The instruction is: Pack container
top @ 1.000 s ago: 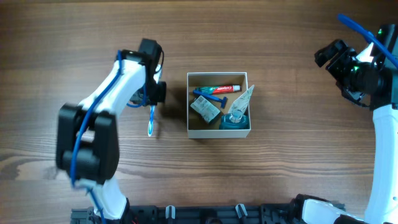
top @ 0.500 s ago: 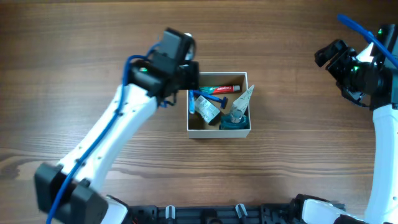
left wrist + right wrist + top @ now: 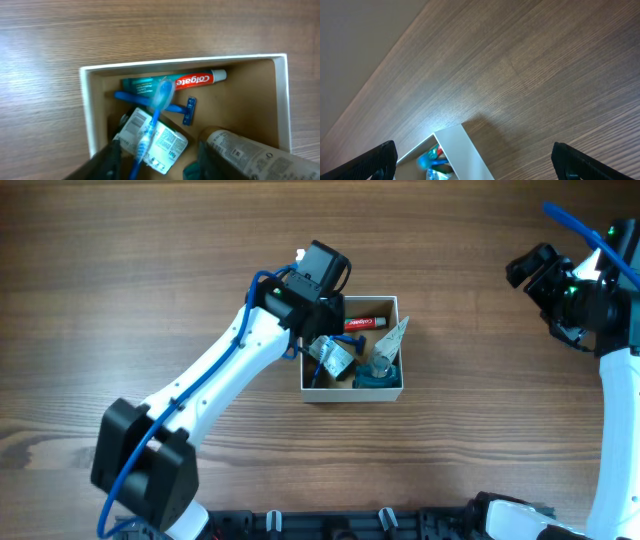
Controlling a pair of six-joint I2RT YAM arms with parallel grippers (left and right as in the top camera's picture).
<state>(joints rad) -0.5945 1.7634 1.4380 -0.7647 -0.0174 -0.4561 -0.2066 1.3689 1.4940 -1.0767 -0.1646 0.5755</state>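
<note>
Hovering over the container's left side, our left gripper has its jaws apart with a blue toothbrush between them; just released. Below lie a Colgate tube, blue razor, foil sachet and a printed packet. The box sits mid-table. Our right gripper stands spread wide, well apart at the right edge.

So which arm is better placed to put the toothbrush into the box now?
The left. Its gripper has just let go of the blue toothbrush directly over the open cardboard box, above the Colgate tube. The right gripper is open, empty and off to the side over bare table.
</note>
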